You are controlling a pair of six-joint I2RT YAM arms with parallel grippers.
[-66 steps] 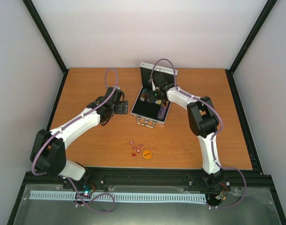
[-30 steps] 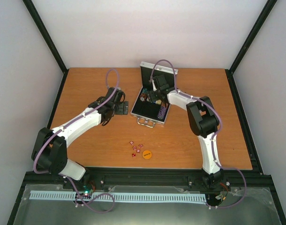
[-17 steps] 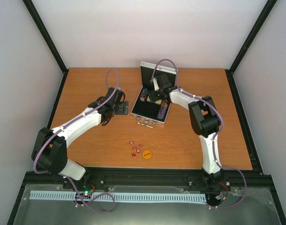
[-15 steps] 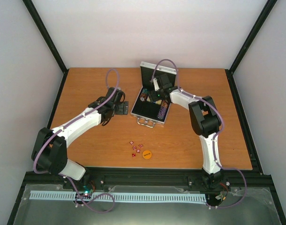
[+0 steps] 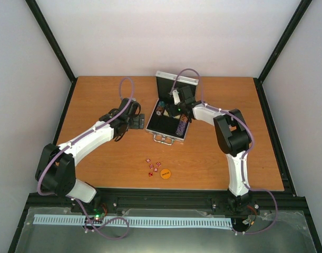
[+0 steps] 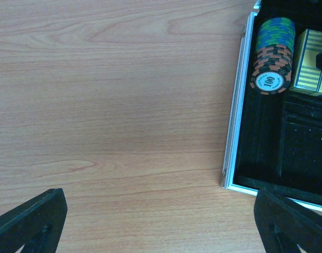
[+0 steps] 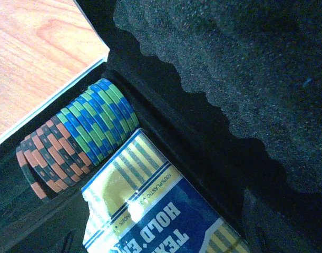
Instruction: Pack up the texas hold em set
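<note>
— What is out, counted?
— 1 silver case point(image 5: 162, 124) lies open on the table point(image 5: 97, 95), its lid point(image 5: 176, 80) standing at its 12 o'clock edge. At 6 o'clock of the case, well apart from it, lie 5 red dice point(image 5: 151, 166) in a loose cluster. 1 orange disc point(image 5: 165, 173) sits just beside them at 4 o'clock.
— And inside?
— 2 rolls of chips show from above. The striped roll point(image 6: 271, 55) lies on its side in the 11 o'clock corner (orange, then blue, then green bands). The purple roll point(image 5: 180, 126) lies toward 4 o'clock. 1 card deck point(image 7: 150, 211), blue and yellow, lies just beside the striped roll.
— Anything readable?
— The striped roll's end chip says "100". The deck shows "HOLD'EM", with "TEX" cut off at the frame edge, and small print like "100% PLASTIC". The disc's print is too small to read.
— The grippers?
— The left gripper point(image 6: 158, 211) hovers over the table at the case's 9 o'clock, fingers spread wide with nothing between them. The right gripper point(image 5: 175, 108) is down in the case by the deck; whether its fingers clasp anything, I cannot tell.
</note>
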